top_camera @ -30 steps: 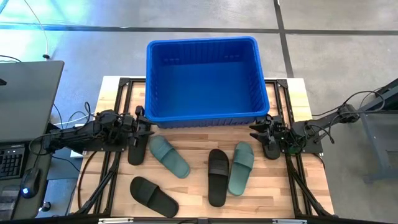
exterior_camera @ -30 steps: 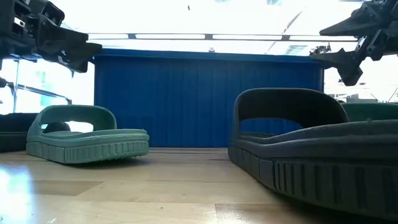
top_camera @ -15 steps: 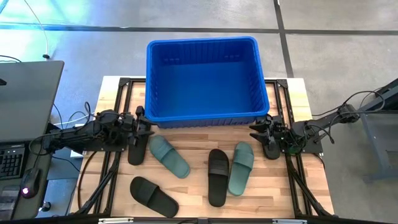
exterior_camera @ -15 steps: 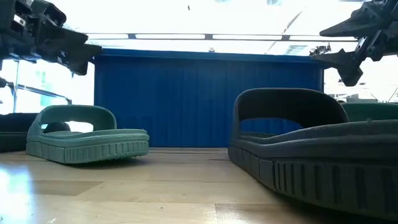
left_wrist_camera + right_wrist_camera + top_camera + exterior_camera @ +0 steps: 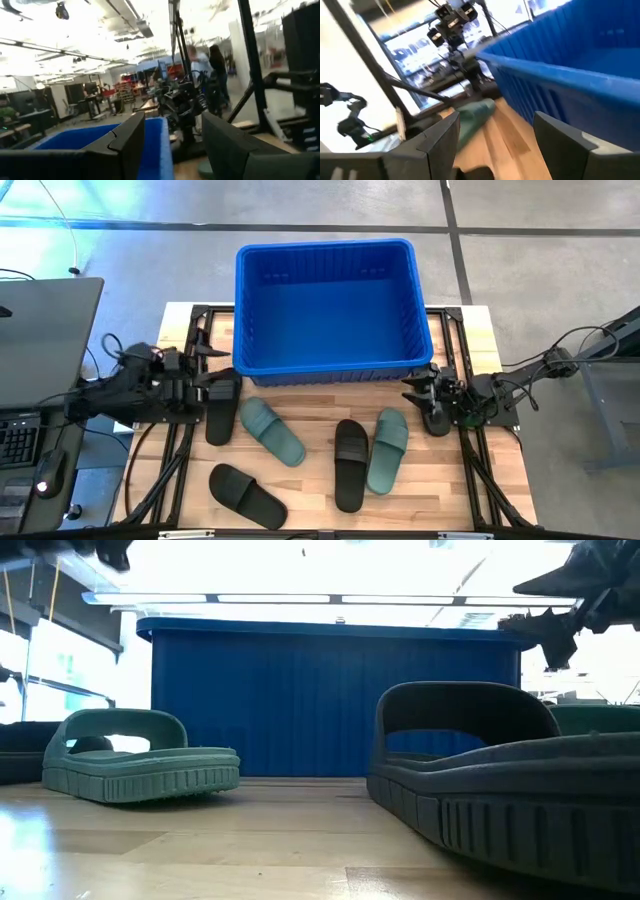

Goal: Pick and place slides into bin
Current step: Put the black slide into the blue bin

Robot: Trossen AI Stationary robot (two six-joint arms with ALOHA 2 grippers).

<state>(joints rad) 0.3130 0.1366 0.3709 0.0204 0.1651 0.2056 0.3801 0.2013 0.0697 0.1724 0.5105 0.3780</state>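
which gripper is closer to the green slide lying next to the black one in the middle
Right. The right gripper sits just beside that green slide, toward the bin. The left gripper is across the table, past the other green slide.

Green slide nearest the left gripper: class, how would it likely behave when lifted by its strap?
The green slide looks like thick moulded foam, so probably light and slightly flexible. Its arched strap stands up unsupported, suggesting it would hold shape. The flat ribbed sole makes rolling unlikely.

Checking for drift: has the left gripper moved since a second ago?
Yes. In the high view the left gripper has pulled back toward the table's left edge, away from the bin corner.
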